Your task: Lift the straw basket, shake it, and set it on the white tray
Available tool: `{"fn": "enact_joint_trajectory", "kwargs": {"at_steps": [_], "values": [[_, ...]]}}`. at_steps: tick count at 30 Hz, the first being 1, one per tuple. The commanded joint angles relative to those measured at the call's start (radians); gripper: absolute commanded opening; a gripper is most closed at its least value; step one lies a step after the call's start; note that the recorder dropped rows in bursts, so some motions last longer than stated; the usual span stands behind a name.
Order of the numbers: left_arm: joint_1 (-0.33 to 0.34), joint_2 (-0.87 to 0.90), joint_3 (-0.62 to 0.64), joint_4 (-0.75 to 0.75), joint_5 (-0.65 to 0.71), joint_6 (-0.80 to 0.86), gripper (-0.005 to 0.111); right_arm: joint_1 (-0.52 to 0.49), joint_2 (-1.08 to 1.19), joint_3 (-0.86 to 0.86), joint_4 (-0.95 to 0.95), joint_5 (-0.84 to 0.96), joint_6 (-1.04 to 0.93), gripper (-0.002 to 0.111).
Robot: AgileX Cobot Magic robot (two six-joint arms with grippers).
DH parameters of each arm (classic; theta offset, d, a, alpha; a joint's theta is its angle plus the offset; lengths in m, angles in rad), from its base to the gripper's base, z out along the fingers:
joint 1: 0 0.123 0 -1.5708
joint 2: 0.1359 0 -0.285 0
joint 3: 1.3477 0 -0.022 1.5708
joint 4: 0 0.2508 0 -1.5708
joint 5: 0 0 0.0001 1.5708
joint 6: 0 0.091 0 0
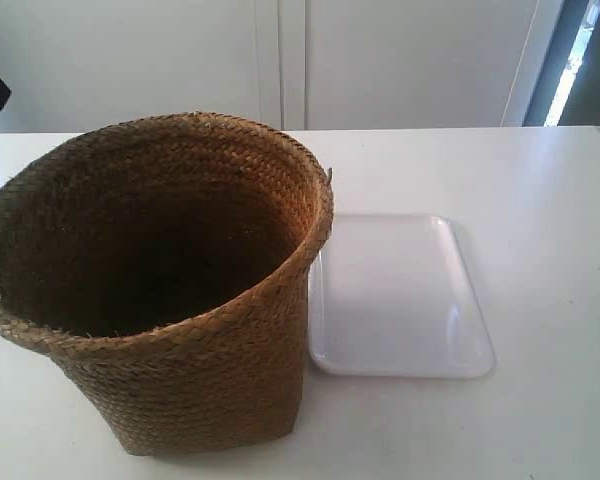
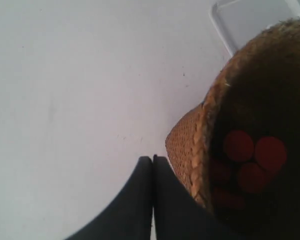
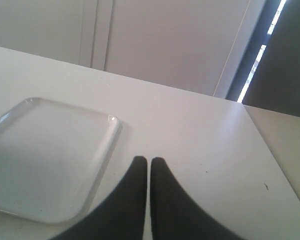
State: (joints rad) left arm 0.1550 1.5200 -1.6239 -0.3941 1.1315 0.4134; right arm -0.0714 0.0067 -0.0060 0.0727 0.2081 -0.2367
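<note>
My left gripper (image 2: 153,159) was pinched together, empty, just beside the basket (image 2: 187,142); the right gripper (image 3: 149,160), likewise together, hung near the tray (image 3: 50,155). The basket stood on the table (image 1: 540,200) beside the tray, not on it. I feared a soft rim slipping from the grip, and the red discs (image 2: 252,160) inside flying out when shaken.

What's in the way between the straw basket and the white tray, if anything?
Nothing visible. The white tray lies bare right beside the straw basket, with no object between them. The left gripper sits next to the basket's wall, also unobstructed.
</note>
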Motion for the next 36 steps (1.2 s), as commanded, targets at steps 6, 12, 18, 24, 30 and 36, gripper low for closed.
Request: {"fn": "enact_joint_trajectory", "kwargs": {"at_steps": [6,12,18,24,30,36], "values": [[-0.086,-0.139,0.009,0.075,0.090,-0.080,0.051,-0.006,-0.007,0.006,0.001,-0.003,0.007,0.004],[-0.087,-0.220,0.153,0.070,0.090,-0.110,0.060,-0.006,-0.007,0.006,0.001,-0.003,0.007,0.004],[-0.087,-0.316,0.378,0.082,0.032,-0.182,0.060,-0.006,-0.007,0.006,0.001,-0.003,0.007,0.004],[-0.087,-0.367,0.414,0.097,0.010,-0.190,0.060,-0.006,-0.007,0.006,0.001,-0.003,0.007,0.004],[-0.087,-0.390,0.414,0.129,-0.026,-0.173,0.059,-0.006,-0.007,0.006,0.001,-0.003,0.007,0.004],[-0.087,-0.392,0.414,0.059,-0.053,-0.146,0.059,-0.006,-0.007,0.006,0.001,-0.003,0.007,0.004]]}}
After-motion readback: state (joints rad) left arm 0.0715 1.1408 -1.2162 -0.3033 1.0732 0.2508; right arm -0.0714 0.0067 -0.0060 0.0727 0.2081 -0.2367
